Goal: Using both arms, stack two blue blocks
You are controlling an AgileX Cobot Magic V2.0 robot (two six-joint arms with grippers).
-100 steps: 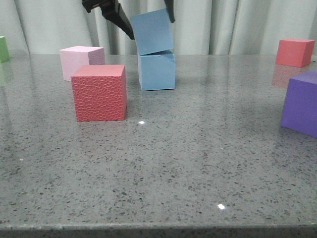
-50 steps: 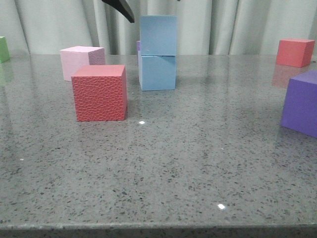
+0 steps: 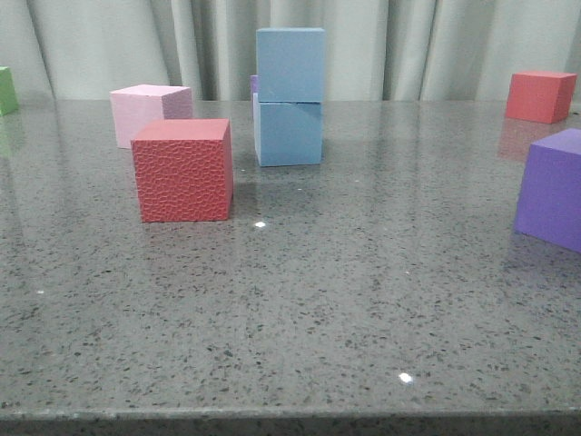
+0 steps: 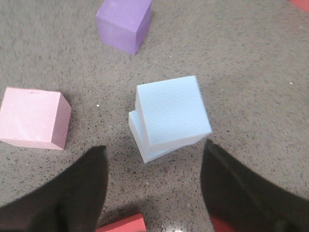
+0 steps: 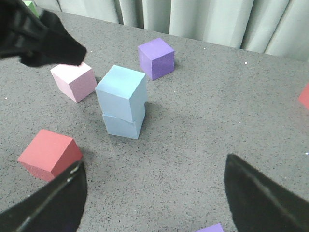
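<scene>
Block (image 3: 290, 64) atop block (image 3: 289, 133), behind textured cube (image 3: 182, 170).

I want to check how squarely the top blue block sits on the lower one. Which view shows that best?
The left wrist view: it looks down on the top blue block, showing it twisted and offset over the lower blue block. The front view shows only the side faces, roughly aligned. The right wrist view shows the stack from an angle, smaller.
</scene>
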